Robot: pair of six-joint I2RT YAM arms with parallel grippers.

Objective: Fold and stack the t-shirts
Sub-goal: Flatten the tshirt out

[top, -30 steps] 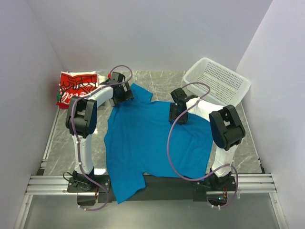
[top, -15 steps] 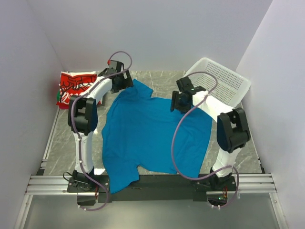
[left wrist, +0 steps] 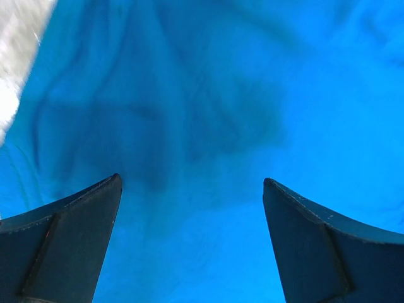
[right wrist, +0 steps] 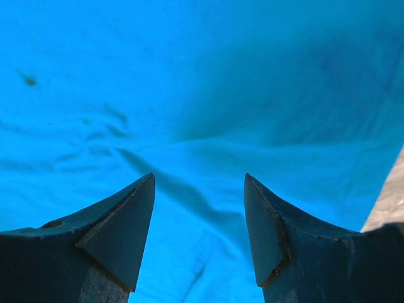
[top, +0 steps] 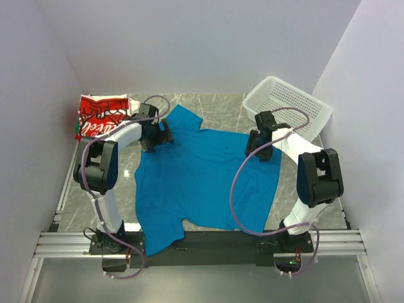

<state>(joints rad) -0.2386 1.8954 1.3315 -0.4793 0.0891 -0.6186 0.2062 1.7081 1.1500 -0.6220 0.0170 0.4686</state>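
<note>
A bright-blue t-shirt (top: 202, 183) is spread flat and unfolded on the table (top: 221, 104). A folded red-and-white t-shirt (top: 101, 115) lies far left. The left tool (left wrist: 190, 182) and right tool (right wrist: 199, 178) are released above the blue fabric. Its folding and stacking seem left to do.

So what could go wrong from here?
The blue shirt overhangs the table's front edge; it could snag or slide off. The cloth is creased under the open right gripper, so the fold may go crooked. The left arm is close to the red shirt and could nudge it.
</note>
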